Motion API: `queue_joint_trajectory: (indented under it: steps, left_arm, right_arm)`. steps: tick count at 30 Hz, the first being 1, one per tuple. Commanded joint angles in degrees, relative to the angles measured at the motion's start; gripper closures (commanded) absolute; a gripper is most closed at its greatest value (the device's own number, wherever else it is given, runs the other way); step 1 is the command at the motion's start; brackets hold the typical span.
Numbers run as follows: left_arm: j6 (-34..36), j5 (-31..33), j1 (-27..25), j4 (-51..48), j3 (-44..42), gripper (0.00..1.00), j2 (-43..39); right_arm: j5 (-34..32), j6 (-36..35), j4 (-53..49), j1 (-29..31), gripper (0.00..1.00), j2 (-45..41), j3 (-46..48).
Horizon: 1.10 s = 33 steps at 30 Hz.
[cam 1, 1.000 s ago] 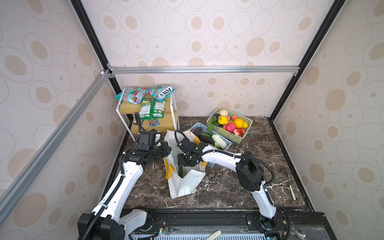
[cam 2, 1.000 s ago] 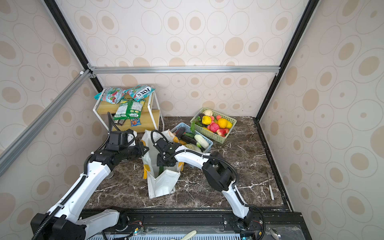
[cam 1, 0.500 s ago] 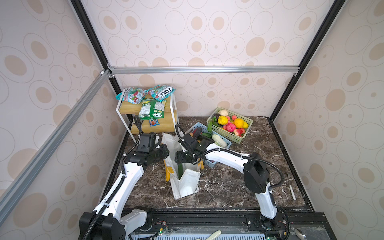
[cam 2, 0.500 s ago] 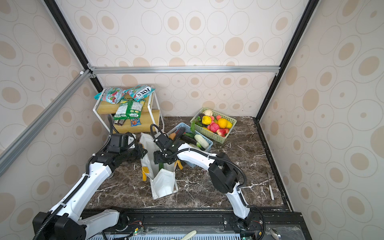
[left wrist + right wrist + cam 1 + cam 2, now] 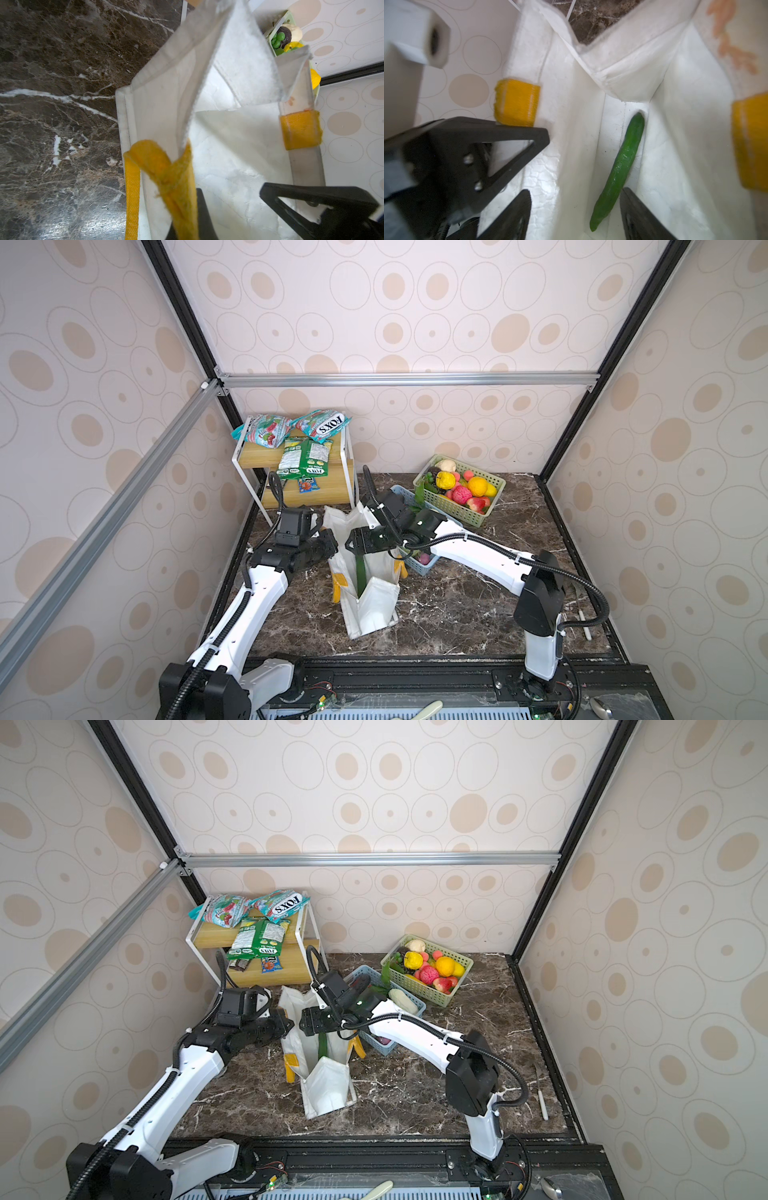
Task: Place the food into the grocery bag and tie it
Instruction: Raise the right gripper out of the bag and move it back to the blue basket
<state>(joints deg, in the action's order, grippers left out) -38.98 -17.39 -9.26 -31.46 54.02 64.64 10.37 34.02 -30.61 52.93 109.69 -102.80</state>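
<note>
Right gripper [image 5: 574, 193] over the mouth of the grocery bag [image 5: 374, 610], jaws spread, holding nothing.
I have the left gripper [image 5: 333, 545] clamped on the bag's rim, propping it open; a cucumber [image 5: 623, 164] leans inside, clear of the jaws. I read this as loading, early on: most food [image 5: 461, 493] sits in the green basket [image 5: 453, 513] and blue basket [image 5: 400, 491]. Next I'd lift clear without snagging the handle [image 5: 338, 584] and fetch another piece.

Cream walls [image 5: 415, 302] with beige oval rings close in three sides, framed by black posts [image 5: 630, 323] and silver rails [image 5: 395, 379]. A dark brown marble table [image 5: 478, 605] carries a white-framed wooden shelf [image 5: 332, 487] in its far left corner. The light is even.
</note>
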Motion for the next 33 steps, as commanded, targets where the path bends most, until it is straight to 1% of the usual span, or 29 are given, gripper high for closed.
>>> queue_joint_trajectory:
  steps: [1, 8, 13, 19, 25, 33]
  left_arm:
    - [-0.2, 1.3, 0.4, -0.6, -0.1, 1.00, -0.6]
    - [0.8, 2.5, 0.4, -2.3, 0.6, 1.00, 0.1]
    - [1.1, 2.8, 0.5, -2.5, 0.5, 1.00, 0.3]
    - [1.0, 2.7, 0.4, -2.3, 0.5, 1.00, 0.6]
    - [0.7, 3.2, 0.5, -2.6, 0.0, 1.00, 0.7]
    - [-0.3, 2.8, 0.4, -3.3, 0.5, 1.00, 0.7]
  right_arm:
    - [-1.5, -0.9, -1.0, -1.0, 0.29, -4.2, -1.3]
    - [-2.8, 1.2, -1.5, -4.7, 0.29, -9.3, -0.3]
    - [-4.0, 2.4, -1.3, -8.9, 0.30, -12.7, 3.8]
    - [-5.0, 2.5, -1.4, -15.7, 0.30, -14.8, 10.0]
    - [-8.4, -1.4, -4.4, -21.2, 0.30, -13.4, 12.7]
    - [-15.7, -10.6, -11.2, -25.8, 0.32, -5.9, 9.1]
